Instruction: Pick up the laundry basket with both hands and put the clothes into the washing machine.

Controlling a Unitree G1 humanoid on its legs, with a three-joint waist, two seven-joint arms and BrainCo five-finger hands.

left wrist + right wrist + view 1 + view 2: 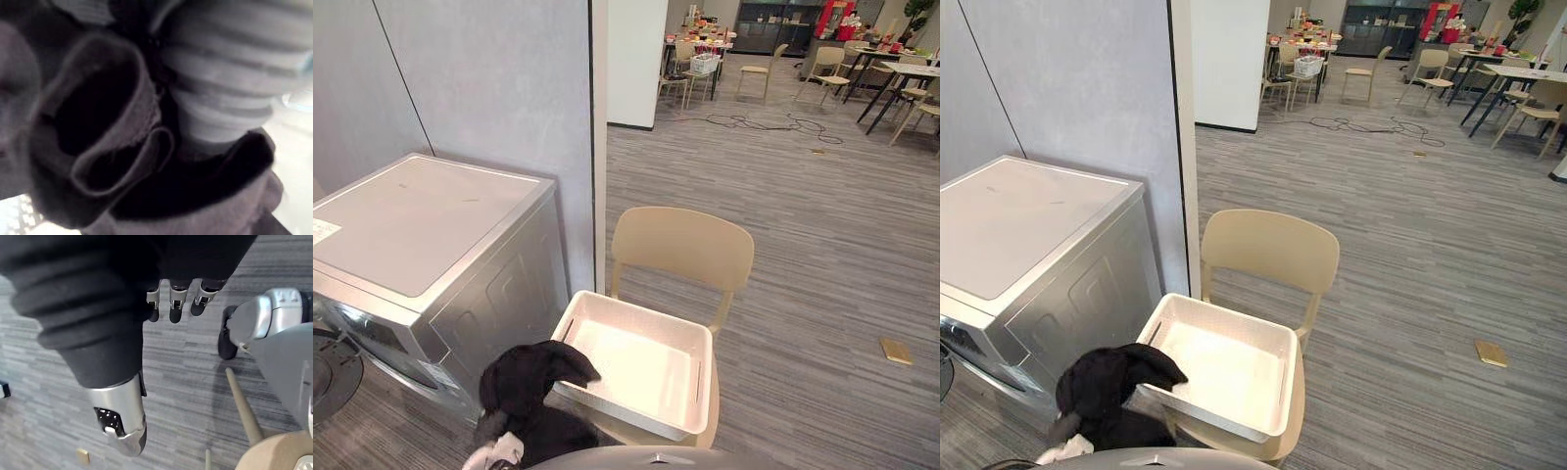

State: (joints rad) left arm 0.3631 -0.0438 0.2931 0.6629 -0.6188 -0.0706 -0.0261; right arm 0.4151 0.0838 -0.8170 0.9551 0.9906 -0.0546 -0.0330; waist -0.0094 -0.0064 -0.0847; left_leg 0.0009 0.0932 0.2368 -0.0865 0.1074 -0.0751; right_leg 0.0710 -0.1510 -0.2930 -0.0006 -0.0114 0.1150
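Below the right hand (170,297), hanging with loose fingers, striped grey carpet (58,382) lies open; a slim beige chair leg (242,404) stands just beside it. Crumpled black cloth (98,147) crowds the left hand (230,88). Past that hand the white rectangular plastic basket (641,413) is open from above, while the boxy silver washing machine (421,245) walls off the hand's outer side, a narrow gap between machine and basket.

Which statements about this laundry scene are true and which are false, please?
1. The white basket sits on the beige chair. True.
2. The basket is piled with clothes. False: its inside is bare; a black garment lies at its near left corner.
3. The washing machine stands to the right of the chair. False: it stands on the left.
4. The right hand holds nothing. True.
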